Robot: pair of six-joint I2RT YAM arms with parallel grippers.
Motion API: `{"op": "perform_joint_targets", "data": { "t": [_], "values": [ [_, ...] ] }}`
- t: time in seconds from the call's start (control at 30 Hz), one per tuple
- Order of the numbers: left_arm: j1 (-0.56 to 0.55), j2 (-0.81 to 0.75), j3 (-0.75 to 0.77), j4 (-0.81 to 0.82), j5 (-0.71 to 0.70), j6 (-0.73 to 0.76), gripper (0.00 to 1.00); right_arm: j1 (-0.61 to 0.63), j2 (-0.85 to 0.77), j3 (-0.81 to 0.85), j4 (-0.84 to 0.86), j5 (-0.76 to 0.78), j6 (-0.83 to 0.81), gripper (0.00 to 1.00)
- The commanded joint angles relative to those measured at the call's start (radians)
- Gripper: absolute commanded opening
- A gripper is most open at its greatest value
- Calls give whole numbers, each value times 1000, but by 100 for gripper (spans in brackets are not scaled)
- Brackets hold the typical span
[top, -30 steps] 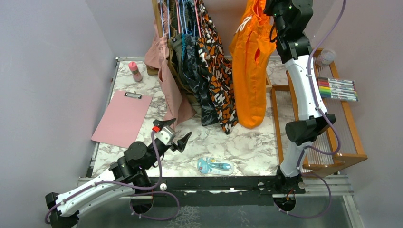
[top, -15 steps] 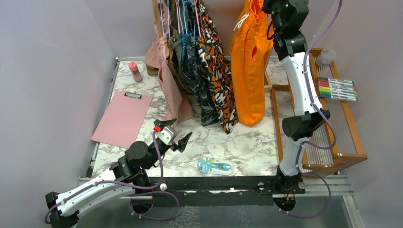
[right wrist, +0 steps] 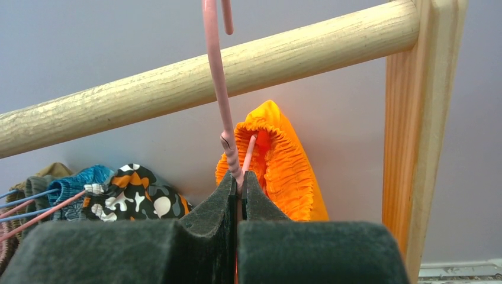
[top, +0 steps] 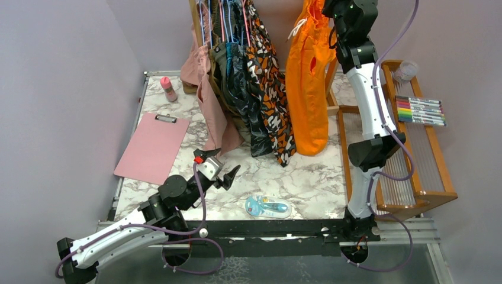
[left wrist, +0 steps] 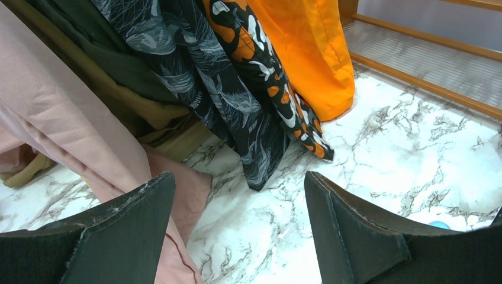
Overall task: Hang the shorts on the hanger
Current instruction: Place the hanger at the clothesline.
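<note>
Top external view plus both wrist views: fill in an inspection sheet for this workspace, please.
Surface: marble tabletop, white with grey veins.
Job's things: orange shorts hang from the pink hanger; its neck crosses the wooden rail, and whether it rests there is unclear.
Clutter: pink clipboard, small bottle, blue packet, markers on the wooden rack, other garments on the rail.
Hands: right hand shut on the hanger's neck; left hand open, empty, well above the table.
Cables: purple cable along each arm; no snag seen.
Surroundings: lilac walls.
</note>
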Motion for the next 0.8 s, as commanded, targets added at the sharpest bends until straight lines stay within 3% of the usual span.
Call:
{"op": "perform_joint_targets", "data": {
  "t": [0.0,0.77],
  "values": [
    [1,9,-13,28,26,6,82,-5,18,46,76,-2,25,1],
    [1,24,-14,33,36,5,82,-5,33,8,16,-27,55,1]
  ]
}}
